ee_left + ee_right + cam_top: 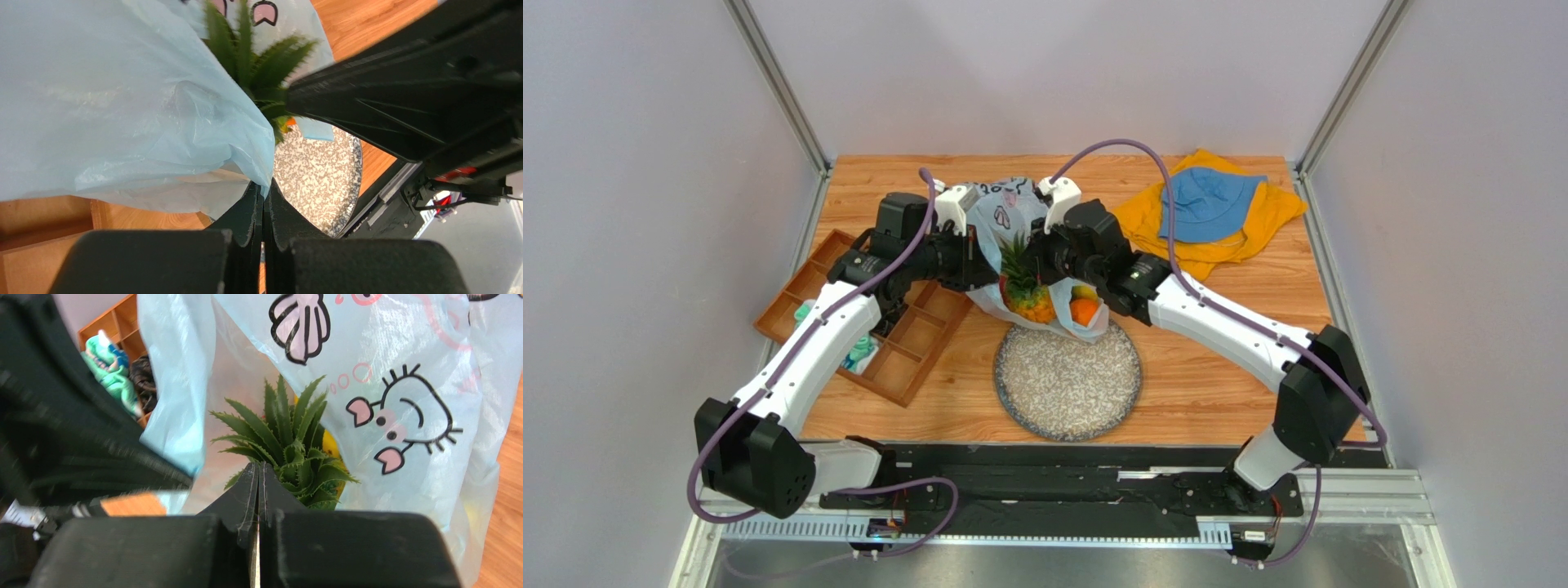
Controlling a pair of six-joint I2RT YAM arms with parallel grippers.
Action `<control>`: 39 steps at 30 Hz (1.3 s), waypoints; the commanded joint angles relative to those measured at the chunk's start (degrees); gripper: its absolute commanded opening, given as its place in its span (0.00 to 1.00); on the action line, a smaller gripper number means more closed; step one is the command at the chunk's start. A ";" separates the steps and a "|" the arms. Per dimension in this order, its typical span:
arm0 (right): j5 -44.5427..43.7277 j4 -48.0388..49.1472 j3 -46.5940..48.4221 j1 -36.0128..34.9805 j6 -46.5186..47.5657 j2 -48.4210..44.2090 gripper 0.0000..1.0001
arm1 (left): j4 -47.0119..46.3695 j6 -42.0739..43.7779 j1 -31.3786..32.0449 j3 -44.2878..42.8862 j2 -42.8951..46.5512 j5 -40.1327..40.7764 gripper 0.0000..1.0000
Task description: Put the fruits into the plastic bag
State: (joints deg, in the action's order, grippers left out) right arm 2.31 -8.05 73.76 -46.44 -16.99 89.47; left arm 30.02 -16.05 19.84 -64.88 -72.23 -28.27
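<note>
Reaching in from both sides over the table (1222, 368), my two arms meet at the plastic bag (1004, 218), which stands near the middle of the boards towards the back. I judge it is held there so that its mouth stays up and spread while fruit goes in.

To my left lies the wooden tray (918, 338) and at the far right the yellow cloth (1265, 227) with the blue hat (1204, 202) on it. The tray is right beside the bag, the cloth well apart from it, and both are no part of this job. The speckled plate (1069, 386) sits just in front of the bag, and I see no fruit on it, so I judge the loading nearly or fully done.

Inside the bag the pineapple (1024, 292) stands with its green crown poking up through the opening. The orange (1086, 311) rests beside it, low against the film on my right.

My left gripper (264, 211) is clenched, and the blue film runs straight down into its tips, so it pinches the bag's edge. My right gripper (258, 490) is also pressed closed, right in front of the pineapple's crown. I cannot tell whether it has film between its tips or nothing at all.
</note>
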 commanded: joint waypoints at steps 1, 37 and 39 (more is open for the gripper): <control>-5.90 -0.74 8.06 -0.23 1.52 4.48 0.00 | -1.19 0.50 -0.24 -2.18 2.18 -1.00 0.00; -3.18 -5.48 11.33 1.87 3.10 4.41 0.78 | -0.40 0.76 -1.11 -2.18 1.65 2.08 0.00; -3.10 -6.88 10.10 2.22 3.72 0.90 0.79 | -0.31 0.76 -1.29 -2.27 1.74 2.26 0.00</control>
State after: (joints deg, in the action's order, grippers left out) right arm -1.28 -12.99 85.30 -44.86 -15.92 98.54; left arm 30.24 -16.01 19.14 -64.88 -71.94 -26.61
